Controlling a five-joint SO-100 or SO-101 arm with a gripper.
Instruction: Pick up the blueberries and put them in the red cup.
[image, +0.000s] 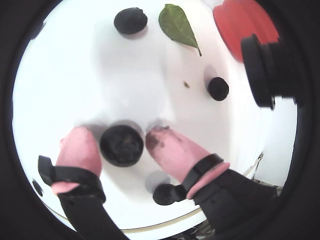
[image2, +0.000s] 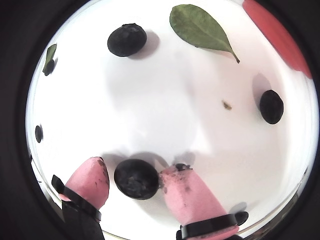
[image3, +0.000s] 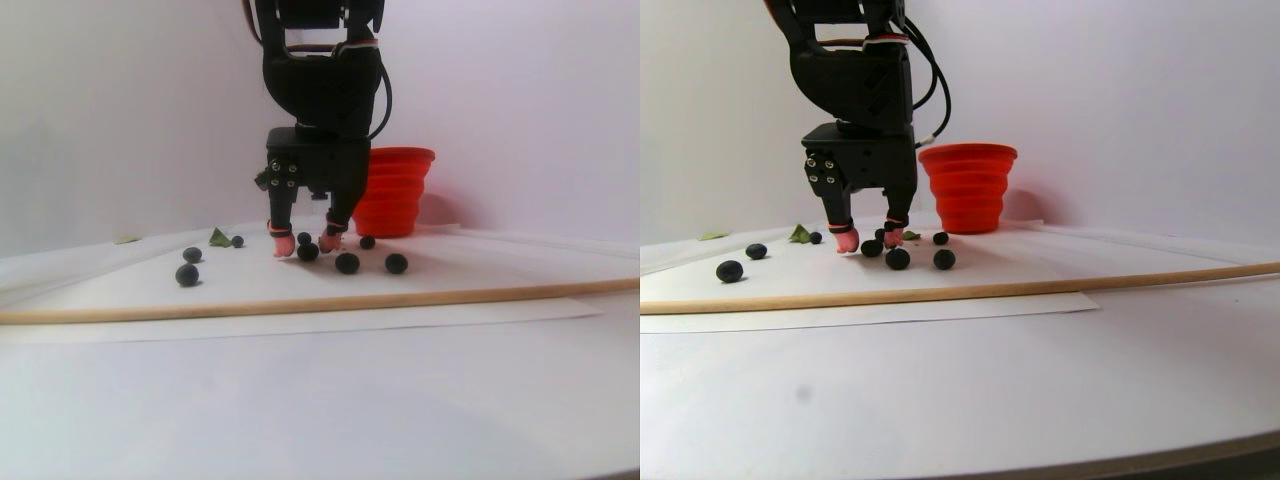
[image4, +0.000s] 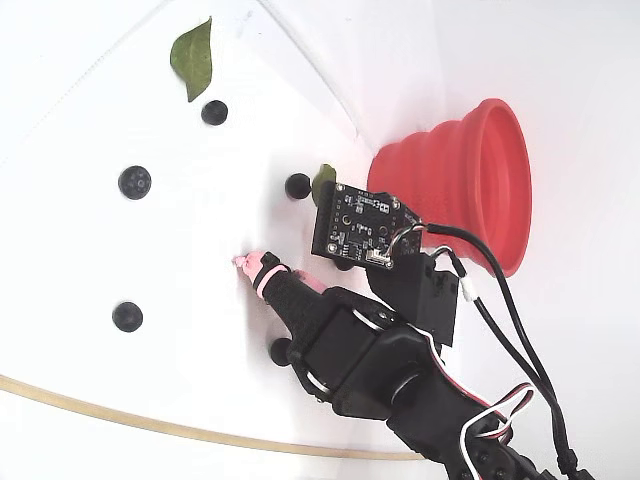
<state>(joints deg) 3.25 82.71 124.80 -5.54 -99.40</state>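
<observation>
Pink fingertips straddle one berry.
The gripper (image2: 134, 181) is apart around a berry (image2: 136, 179); close gently and evenly, then lift toward the red cup (image4: 480, 180).

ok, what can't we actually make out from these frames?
- Inside of the red cup: in the fixed view only its outer wall and rim show; cropped by the edge in both wrist views.
- Whether the pink fingertips touch the blueberry between them: too close to tell.
</observation>
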